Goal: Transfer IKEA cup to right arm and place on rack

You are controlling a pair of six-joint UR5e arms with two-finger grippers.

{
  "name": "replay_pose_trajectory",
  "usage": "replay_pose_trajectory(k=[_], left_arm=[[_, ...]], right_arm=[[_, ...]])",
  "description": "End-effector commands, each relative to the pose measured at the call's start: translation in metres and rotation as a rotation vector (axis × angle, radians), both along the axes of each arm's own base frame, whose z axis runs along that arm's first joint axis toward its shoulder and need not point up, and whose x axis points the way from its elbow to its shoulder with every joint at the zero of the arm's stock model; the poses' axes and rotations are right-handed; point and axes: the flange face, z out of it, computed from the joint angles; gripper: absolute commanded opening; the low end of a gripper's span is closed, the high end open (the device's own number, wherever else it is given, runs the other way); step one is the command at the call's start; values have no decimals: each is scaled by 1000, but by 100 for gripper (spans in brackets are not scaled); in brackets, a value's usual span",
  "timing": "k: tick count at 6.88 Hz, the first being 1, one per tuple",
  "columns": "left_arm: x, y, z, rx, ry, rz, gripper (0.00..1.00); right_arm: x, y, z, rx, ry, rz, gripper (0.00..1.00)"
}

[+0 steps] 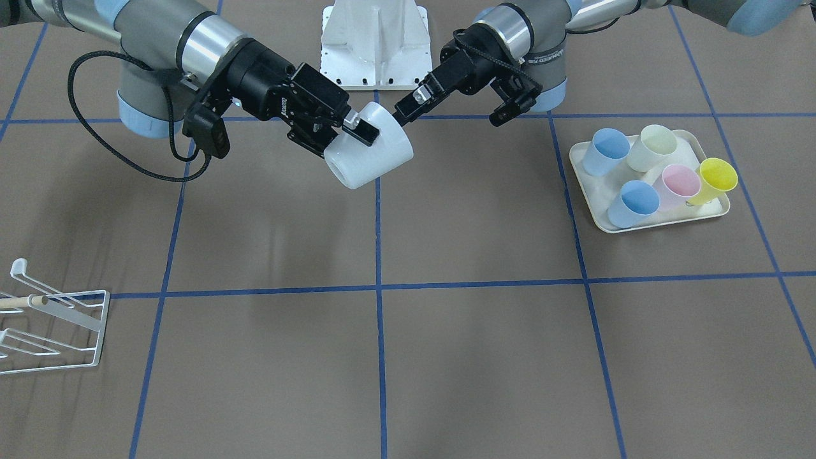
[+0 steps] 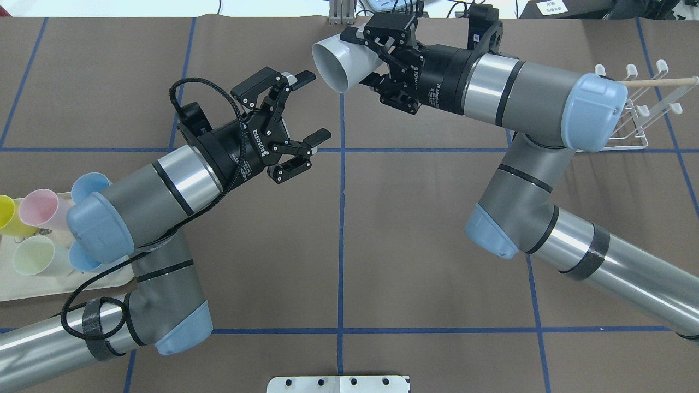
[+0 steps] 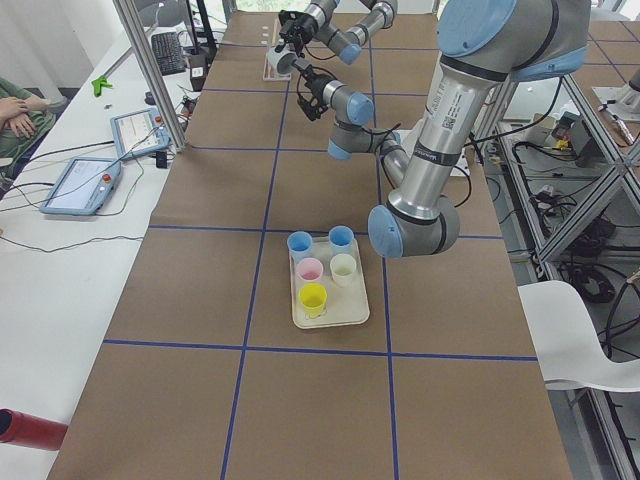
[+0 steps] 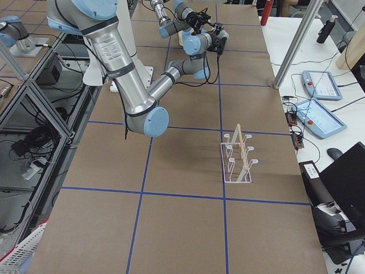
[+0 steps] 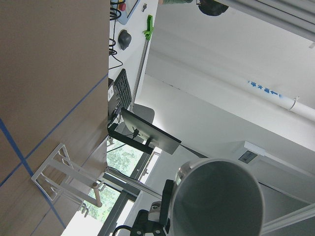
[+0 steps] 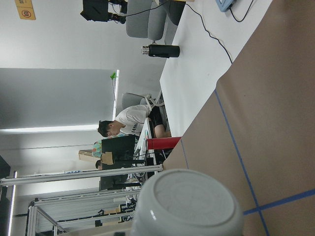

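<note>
A white IKEA cup [image 2: 347, 61] hangs on its side above the table's middle, far from the robot. My right gripper [image 2: 365, 57] is shut on its base end, and the open mouth points toward my left arm. In the front-facing view the right gripper [image 1: 357, 127] clamps the cup [image 1: 373, 156]. My left gripper [image 2: 317, 105] stands open just off the rim, touching nothing, and one of its fingers [image 1: 408, 109] is close to the cup. The left wrist view looks into the cup's mouth [image 5: 219, 196]. The right wrist view shows its base [image 6: 189, 206]. The white wire rack [image 2: 644, 112] stands behind the right arm's elbow.
A cream tray [image 1: 612, 224] with several pastel cups sits on my left side, also in the overhead view [image 2: 33, 289]. The rack [image 1: 57, 315] with its wooden dowel is near the table's edge on my right. The white mounting base [image 1: 374, 44] is between the arms.
</note>
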Motion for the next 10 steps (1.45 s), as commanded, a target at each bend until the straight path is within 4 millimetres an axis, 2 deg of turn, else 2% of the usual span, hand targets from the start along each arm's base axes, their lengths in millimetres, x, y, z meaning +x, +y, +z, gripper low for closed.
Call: replay_pose_trajectory(k=[1,3,4,6,7,9,10], left_arm=[[3,1,1,48,-54,-28,100],[7,1,3,97,-128,-67,100],[6,-1,4,146,-186,-111,100],[11,-5,12,221,-391,-179,100],[12,-6,5,279,-546,-219,100],[-5,5,-28,342,-833,-190,100],[-13,0,-29,332,-938,-154,100]], right_arm=[[9,-25,17,50,89,76,0],[29,-56,37,87,196,164,0],[53,-78,61,106,297,233,0],[101,-107,115,138,559,331,0],[126,-119,141,155,677,370,0],[173,-144,170,144,896,425,0],[183,-151,183,132,1004,467,0]])
